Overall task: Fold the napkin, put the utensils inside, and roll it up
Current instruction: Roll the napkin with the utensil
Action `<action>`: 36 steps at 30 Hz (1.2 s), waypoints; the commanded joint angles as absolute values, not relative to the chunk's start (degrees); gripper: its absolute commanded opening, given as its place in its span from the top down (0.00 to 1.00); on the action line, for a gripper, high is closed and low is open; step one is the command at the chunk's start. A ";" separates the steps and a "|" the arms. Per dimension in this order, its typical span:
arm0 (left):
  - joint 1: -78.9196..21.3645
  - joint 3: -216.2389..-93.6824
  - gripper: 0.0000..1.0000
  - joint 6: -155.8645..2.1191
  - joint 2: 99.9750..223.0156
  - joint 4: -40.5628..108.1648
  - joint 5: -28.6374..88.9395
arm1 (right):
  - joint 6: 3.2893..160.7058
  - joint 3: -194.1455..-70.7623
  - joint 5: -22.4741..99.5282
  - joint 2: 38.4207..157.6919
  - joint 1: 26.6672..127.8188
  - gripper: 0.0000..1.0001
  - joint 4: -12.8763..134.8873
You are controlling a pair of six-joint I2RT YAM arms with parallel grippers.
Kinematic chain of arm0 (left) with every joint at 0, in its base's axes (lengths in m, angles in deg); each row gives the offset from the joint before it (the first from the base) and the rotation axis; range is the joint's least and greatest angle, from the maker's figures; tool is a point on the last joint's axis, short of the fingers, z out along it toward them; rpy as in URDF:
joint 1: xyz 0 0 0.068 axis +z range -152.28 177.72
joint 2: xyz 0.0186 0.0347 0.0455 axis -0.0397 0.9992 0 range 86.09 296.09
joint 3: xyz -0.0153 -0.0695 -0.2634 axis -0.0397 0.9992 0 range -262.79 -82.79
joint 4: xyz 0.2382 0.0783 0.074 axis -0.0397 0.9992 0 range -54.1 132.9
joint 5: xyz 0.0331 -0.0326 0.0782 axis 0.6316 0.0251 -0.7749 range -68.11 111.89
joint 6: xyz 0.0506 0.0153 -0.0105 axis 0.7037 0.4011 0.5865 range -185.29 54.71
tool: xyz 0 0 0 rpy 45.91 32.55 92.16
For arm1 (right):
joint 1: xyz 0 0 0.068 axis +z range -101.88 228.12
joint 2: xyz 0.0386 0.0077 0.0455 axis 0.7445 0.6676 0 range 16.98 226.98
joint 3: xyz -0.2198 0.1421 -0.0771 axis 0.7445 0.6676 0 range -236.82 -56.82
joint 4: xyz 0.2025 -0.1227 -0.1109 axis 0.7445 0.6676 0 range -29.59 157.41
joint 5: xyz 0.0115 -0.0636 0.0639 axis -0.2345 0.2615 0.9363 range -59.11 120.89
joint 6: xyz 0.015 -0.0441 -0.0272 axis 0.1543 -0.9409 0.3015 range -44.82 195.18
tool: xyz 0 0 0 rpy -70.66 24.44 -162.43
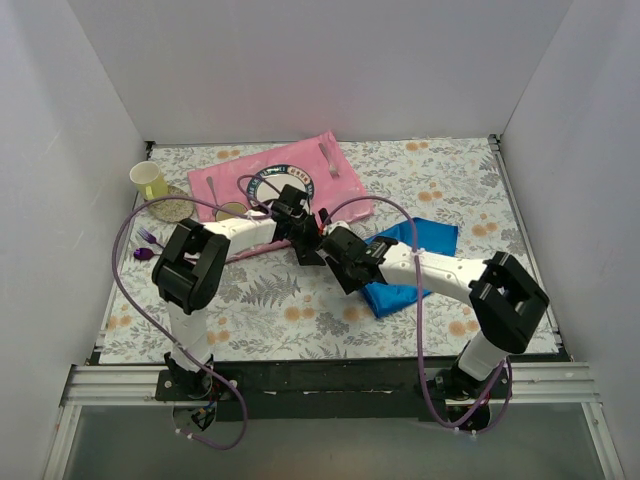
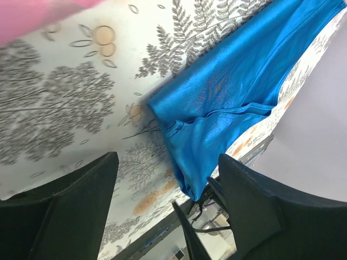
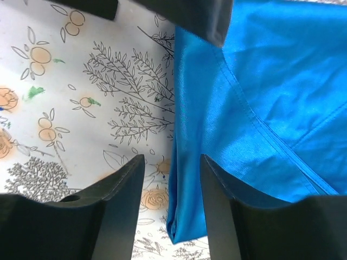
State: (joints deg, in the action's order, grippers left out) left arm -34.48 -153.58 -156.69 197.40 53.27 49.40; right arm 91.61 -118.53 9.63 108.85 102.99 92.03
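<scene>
Pink and glossy, a placemat [image 1: 300, 165] lies slanted at the upper centre of the overhead view. On it sit a round disc [image 1: 272, 187] with a dark ring and, near its upper right corner, a silver-grey fork [image 1: 328, 158]. At the mat's lower left edge a gold-bowled spoon [image 1: 232, 210] seems to lie, though only its small round bowl is clear. Left of the mat stand a pale yellow cup [image 1: 150, 180] and a woven round coaster [image 1: 172, 208]. Below them, near the left edge, lies purple plastic cutlery [image 1: 148, 240].

The napkin [image 1: 430, 238] lies right of centre, loosely folded with a hemmed layer on top, well apart from the spoon. Both wrists meet in the middle of the frame, between napkin and placemat. The right forearm crosses over the cloth and hides its middle. Purple cables [image 1: 125, 270] loop out from each arm.

The left gripper [image 2: 165, 162] has its jaws spread wide with nothing between them, over the napkin's near corner and the printed cloth beside it. The right gripper [image 3: 171, 158] has its jaws apart. In its wrist view the napkin's folded left edge lies in the gap, and whether they touch the cloth cannot be told.

The table [image 1: 280, 300] wears a white covering printed with grey ferns and orange flowers. White panels [image 1: 320, 60] close it in at the back and both sides, and a black bar on an aluminium rail [image 1: 120, 385] runs along the bottom.
</scene>
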 commanded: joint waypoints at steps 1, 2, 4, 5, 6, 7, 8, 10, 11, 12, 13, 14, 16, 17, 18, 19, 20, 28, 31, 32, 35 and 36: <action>-33.04 -151.18 0.28 -156.08 190.33 54.10 48.26 | 91.01 -120.54 9.09 111.28 102.79 0.50 89.50; -32.69 -150.39 0.28 -156.35 189.81 54.01 48.52 | 90.74 -120.71 8.83 111.80 102.70 0.54 89.50; -32.25 -149.68 0.29 -156.35 189.36 53.40 48.78 | 90.04 -121.24 8.65 112.86 102.78 0.58 89.59; -31.99 -149.24 0.29 -156.35 189.19 53.31 48.96 | 89.95 -121.42 8.65 113.65 102.70 0.62 89.42; -31.72 -149.15 0.29 -156.17 189.18 53.22 49.05 | 89.69 -121.51 8.65 114.00 102.70 0.63 89.41; -31.72 -149.06 0.29 -156.17 189.18 53.13 49.22 | 89.42 -121.77 8.39 114.27 102.78 0.63 89.41; -31.37 -148.89 0.29 -156.17 189.27 53.04 49.40 | 89.16 -121.86 8.13 115.05 102.70 0.64 89.50; -31.37 -148.45 0.29 -156.17 189.27 52.61 49.75 | 88.81 -122.03 7.77 115.59 102.78 0.64 89.50; -31.37 -148.36 0.29 -156.17 189.19 52.52 49.84 | 88.72 -122.03 7.68 116.11 102.70 0.65 89.41; -31.37 -148.18 0.29 -156.26 189.27 52.43 49.93 | 88.63 -122.03 7.42 116.29 102.78 0.65 89.41; -31.37 -148.10 0.29 -156.35 189.27 52.25 50.10 | 88.80 -122.21 6.98 116.55 102.70 0.66 89.68; -31.28 -148.09 0.29 -156.35 189.27 52.17 50.10 | 88.72 -122.21 6.11 116.90 102.78 0.66 89.85; -31.28 -147.92 0.29 -156.43 189.45 52.17 49.93 | 88.46 -122.04 5.49 117.08 102.70 0.66 89.94; -30.93 -147.66 0.29 -156.70 189.45 52.16 49.84 | 88.45 -122.12 4.88 117.34 102.70 0.66 90.20; -30.76 -147.31 0.29 -156.96 189.54 51.99 49.93 | 88.37 -122.04 4.70 117.61 102.70 0.66 90.12; -30.49 -146.69 0.29 -157.57 189.45 51.55 50.01 | 88.19 -121.95 3.74 117.70 102.78 0.66 90.29; -29.88 -146.51 0.29 -157.84 189.45 51.29 50.01 | 88.02 -121.69 3.47 117.96 102.70 0.66 90.29; -28.91 -146.34 0.28 -157.93 189.27 51.11 49.40 | 87.31 -121.33 1.09 118.93 102.78 0.65 90.64; -28.65 -145.72 0.27 -158.28 189.01 51.29 49.05 | 87.22 -121.42 0.74 119.89 102.78 0.60 91.17; -28.21 -145.55 0.26 -158.46 188.75 51.20 48.79 | 87.22 -121.16 0.91 120.24 102.78 0.58 91.08; -27.77 -145.46 0.24 -158.55 188.39 51.28 48.70 | 87.31 -119.93 1.35 120.95 102.78 0.54 90.21; -27.68 -145.46 0.24 -158.37 188.22 51.46 48.70 | 87.49 -119.66 1.27 120.95 102.70 0.54 90.12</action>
